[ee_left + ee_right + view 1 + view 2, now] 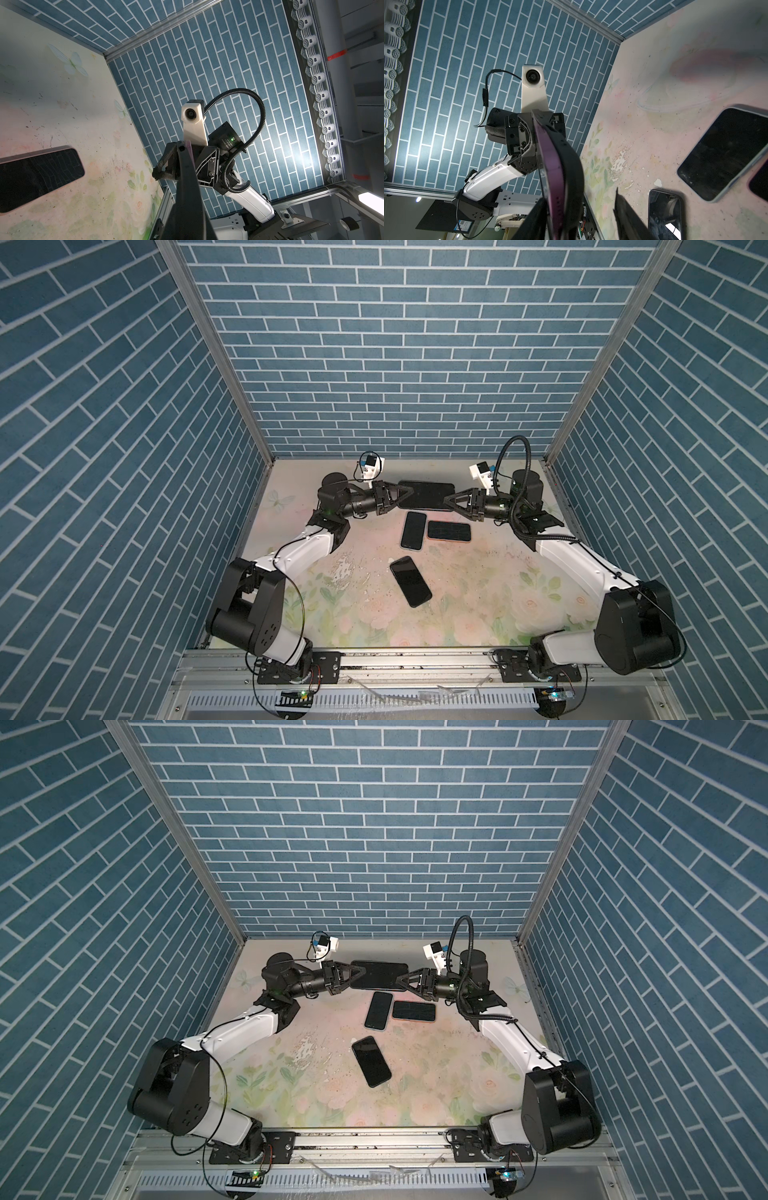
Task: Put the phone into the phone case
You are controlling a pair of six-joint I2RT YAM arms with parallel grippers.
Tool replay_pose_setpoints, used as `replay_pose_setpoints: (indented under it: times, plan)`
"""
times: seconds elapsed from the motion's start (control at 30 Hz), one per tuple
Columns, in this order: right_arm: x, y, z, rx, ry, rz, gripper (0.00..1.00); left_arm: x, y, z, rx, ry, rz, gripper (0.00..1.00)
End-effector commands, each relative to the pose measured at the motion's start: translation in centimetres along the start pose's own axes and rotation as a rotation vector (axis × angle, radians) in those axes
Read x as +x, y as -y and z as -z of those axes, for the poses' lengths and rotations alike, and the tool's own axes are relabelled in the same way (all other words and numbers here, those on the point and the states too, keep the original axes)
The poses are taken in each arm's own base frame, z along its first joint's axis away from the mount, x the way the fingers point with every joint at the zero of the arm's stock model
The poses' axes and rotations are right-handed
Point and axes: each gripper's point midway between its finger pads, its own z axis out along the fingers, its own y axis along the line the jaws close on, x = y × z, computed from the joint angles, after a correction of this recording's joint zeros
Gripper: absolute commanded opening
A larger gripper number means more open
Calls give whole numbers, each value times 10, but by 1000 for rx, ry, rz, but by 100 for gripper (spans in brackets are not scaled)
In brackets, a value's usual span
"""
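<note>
**Case held up between both arms at the back of the table**

Nearest us, a black phone (410, 580) is lying slantwise, screen up, on the floral table (478, 605). Further back, a blue-rimmed phone (414, 529) and a pink-rimmed phone (449, 530) are sitting just beside each other at a right angle. Beyond them comes the action: the black phone case (426, 495) is hanging lengthwise off the tabletop between the two arms. The left gripper (405, 497) is pinching narrow on its left end and carrying it. The right gripper (449, 501) is standing wide around the other end, and in the right wrist view one of its fingers (627, 224) is showing a clear gap beside the case. The purple phone (552, 166) is lying against the case's open face; whether it is seated all the way, I cannot tell. Behind everything, the blue brick wall (395, 364) is closing off the scene
</note>
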Motion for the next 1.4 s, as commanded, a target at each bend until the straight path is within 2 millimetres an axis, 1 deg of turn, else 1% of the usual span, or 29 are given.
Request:
replay_pose_setpoints:
  times: [0.0,0.13,0.33,0.43,0.6,0.63,0.73,0.87,0.9,0.97,1.0,1.07,1.13,1.2,1.27,1.37]
  plan:
    - [-27,-11,-2,-33,68,24,53,7,26,-2,71,-19,-80,0]
    - [-36,-14,-5,-41,81,26,48,12,21,-6,69,-31,-73,0]
    - [-44,-17,-5,-37,102,37,35,14,17,-10,61,-39,-70,0]
    - [-47,-15,-6,-29,115,41,28,16,17,-11,55,-45,-74,0]
    - [-50,-10,-7,-16,134,44,13,16,15,-12,49,-40,-72,0]
    - [-50,-8,-6,-10,140,46,9,16,15,-12,48,-42,-71,0]
    - [-47,-2,-6,14,147,56,0,15,16,-13,49,-41,-73,0]
    - [-40,8,-4,54,138,65,0,14,18,-13,51,-36,-78,0]
    - [-38,8,-4,57,135,65,7,14,18,-13,50,-34,-78,0]
    - [-33,8,-2,52,124,62,25,12,19,-13,49,-24,-80,0]
    - [-30,7,-2,46,114,60,30,11,19,-13,47,-17,-82,0]
    - [-20,4,-1,24,84,55,36,8,19,-12,42,3,-83,0]
    - [-9,1,-1,5,54,51,37,6,17,-12,36,21,-83,0]
    - [4,-3,-3,-18,20,50,34,4,15,-13,32,31,-82,0]
    - [13,-6,-4,-26,8,54,26,5,13,-15,33,26,-76,0]
    - [16,-5,-1,-15,22,53,14,7,9,-17,34,20,-68,0]
